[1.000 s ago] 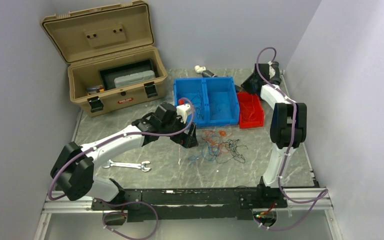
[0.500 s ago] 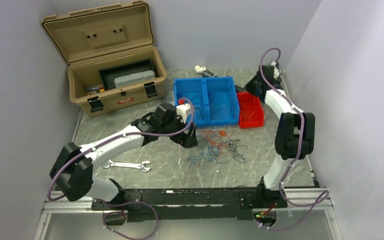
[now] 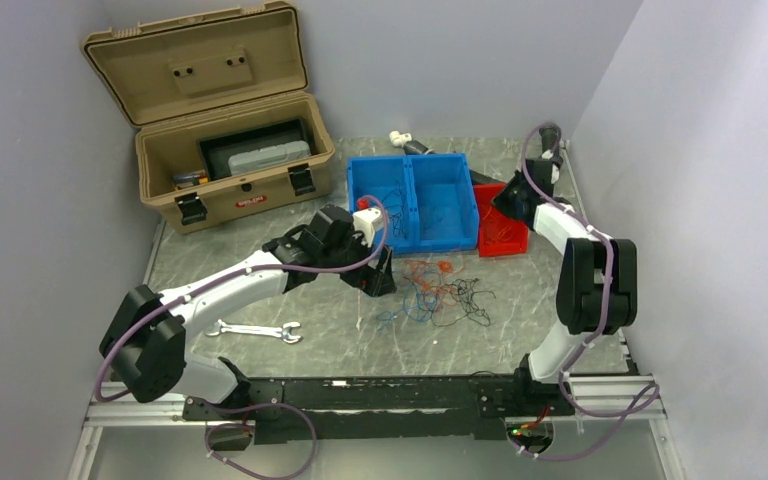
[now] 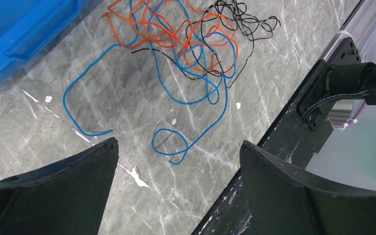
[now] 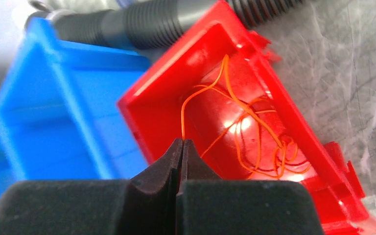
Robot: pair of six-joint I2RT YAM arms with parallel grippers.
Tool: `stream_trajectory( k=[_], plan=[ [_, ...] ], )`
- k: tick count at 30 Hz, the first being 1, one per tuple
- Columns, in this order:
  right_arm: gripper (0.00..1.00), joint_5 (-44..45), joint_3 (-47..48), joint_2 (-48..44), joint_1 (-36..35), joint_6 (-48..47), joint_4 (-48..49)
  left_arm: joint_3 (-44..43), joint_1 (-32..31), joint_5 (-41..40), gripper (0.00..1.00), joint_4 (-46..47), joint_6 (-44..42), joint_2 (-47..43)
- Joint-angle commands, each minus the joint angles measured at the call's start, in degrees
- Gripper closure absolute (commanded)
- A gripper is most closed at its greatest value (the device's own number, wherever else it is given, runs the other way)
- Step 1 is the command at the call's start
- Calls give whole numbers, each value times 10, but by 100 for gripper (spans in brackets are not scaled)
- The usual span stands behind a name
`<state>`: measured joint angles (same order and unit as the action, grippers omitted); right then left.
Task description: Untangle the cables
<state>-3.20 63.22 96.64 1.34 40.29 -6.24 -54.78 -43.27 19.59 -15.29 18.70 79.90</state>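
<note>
Since a second ago the right claw has pressed together and swung over the red plastic bin. A thin orange wire meets its tips; whether it is pinched is unclear. The left claw is unchanged, spread above the tangled blue, orange and black cables on the marble counter.

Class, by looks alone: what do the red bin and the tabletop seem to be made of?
Red bin: probably moulded plastic, glossy; there is bright glare on its floor and its walls are thin. Tabletop: grey with white veins, smooth and marble-like; whether it is stone or printed laminate the pictures cannot settle.
</note>
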Motion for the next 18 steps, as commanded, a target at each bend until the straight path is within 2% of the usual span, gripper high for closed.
stream_trajectory(
  k=[1, 7, 11, 15, 18],
  plan=[
    [100, -7, -17, 46, 11, 12, 56, -19, -5, -3, 4, 3, -10, -17],
    [100, 0, 33, 137, 16, -3, 37, -18, -5, -6, 4, -1, -9, -18],
    [100, 4, 50, 144, 15, -30, 18, -20, -5, -9, 4, -5, -10, -21],
    [89, 22, 47, 108, 5, -65, 3, -22, -6, -9, 4, -5, -11, -20],
    [77, 47, 49, 85, -3, -90, -15, -25, -7, -7, 4, -4, -10, -16]
  ],
)
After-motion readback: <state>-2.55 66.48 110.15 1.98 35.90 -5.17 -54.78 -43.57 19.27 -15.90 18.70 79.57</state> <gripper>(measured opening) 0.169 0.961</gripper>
